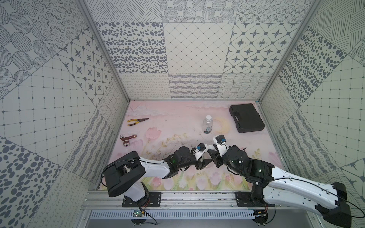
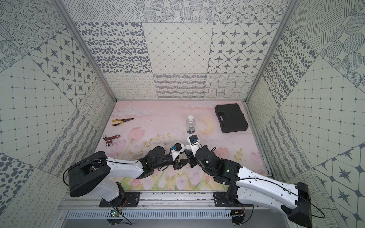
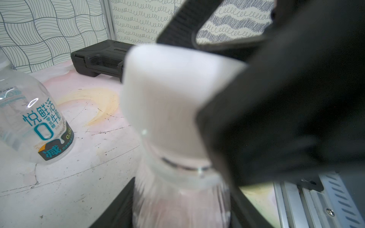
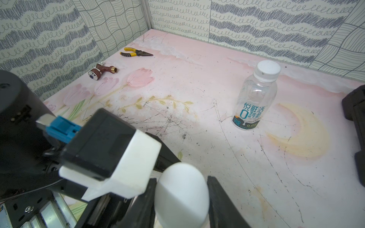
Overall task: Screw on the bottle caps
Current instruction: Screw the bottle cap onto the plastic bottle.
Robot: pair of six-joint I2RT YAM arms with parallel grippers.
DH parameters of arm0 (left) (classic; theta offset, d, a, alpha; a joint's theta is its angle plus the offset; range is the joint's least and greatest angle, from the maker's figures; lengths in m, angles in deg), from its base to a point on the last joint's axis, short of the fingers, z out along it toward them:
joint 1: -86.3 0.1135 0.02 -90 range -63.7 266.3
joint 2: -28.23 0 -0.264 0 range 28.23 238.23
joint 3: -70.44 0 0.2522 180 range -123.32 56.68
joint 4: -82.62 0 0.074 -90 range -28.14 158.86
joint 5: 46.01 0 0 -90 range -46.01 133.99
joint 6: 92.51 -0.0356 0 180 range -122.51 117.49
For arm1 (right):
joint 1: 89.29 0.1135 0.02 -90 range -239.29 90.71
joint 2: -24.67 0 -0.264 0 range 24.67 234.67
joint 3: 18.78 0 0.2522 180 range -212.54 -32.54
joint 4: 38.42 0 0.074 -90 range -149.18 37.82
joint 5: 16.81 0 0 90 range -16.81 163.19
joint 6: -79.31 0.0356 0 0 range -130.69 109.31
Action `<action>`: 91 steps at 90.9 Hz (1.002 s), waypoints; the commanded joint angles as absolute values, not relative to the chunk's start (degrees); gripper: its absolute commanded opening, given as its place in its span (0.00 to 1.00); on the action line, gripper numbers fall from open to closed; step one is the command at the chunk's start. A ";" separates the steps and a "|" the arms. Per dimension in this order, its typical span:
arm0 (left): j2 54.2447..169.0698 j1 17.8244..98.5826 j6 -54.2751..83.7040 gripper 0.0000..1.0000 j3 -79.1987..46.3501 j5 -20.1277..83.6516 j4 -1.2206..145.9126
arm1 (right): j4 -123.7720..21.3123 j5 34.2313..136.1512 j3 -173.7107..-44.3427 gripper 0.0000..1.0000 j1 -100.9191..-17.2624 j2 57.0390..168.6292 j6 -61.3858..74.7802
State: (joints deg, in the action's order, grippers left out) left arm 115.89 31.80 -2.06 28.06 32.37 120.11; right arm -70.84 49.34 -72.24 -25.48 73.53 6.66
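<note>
Two arms meet on one bottle at the lower centre of both top views.
The left gripper (image 3: 182, 199) has its jaws opening around the body of a clear ribbed plastic bottle (image 3: 177, 175). The right gripper (image 4: 181, 197) has its jaws closed tight on the round white plastic cap (image 3: 166, 92) sitting over that bottle's neck. Higher in the frame, a shorter clear bottle with a blue-white label (image 1: 207, 126) stands upright and capped on the pink floral bench (image 1: 173, 122), apart from both grippers.
</note>
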 commanded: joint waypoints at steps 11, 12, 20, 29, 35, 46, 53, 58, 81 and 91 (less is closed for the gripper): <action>115.49 31.46 -2.77 0.68 28.17 29.74 121.68 | -73.85 50.22 -70.85 0.40 -25.75 74.07 9.26; 115.45 31.46 -2.77 0.68 28.14 29.84 121.64 | -74.00 50.28 -70.81 0.40 -25.75 74.03 9.35; 115.46 31.46 -2.47 0.71 28.37 30.76 122.11 | -75.27 50.30 -70.68 0.40 -25.75 73.29 9.90; 115.58 31.46 -2.28 0.74 28.96 32.32 123.39 | -76.56 50.47 -70.53 0.40 -25.73 72.29 10.30; 115.87 31.55 -2.13 0.76 29.18 33.20 123.60 | -77.23 50.74 -70.59 0.40 -25.74 71.97 10.32; 116.28 31.62 -1.73 0.80 29.73 34.09 124.92 | -77.41 51.30 -70.67 0.40 -25.74 71.95 10.14; 116.21 31.64 -1.55 0.79 29.71 33.99 124.93 | -77.33 51.80 -71.04 0.40 -25.73 72.24 9.99; 116.21 31.66 -1.47 0.78 29.73 33.71 124.87 | -77.32 52.11 -71.43 0.40 -25.73 72.69 9.77; 116.23 31.72 -1.74 0.61 30.06 33.66 124.43 | -77.60 51.89 -73.80 0.40 -25.71 72.76 9.29; 116.13 31.72 -2.34 0.55 29.22 33.46 122.32 | -79.19 51.68 -74.85 0.40 -25.74 72.83 9.07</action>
State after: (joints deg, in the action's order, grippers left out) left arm 116.13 31.67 -2.23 29.94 32.72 121.83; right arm -74.99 50.95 -73.38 -25.63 72.44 9.24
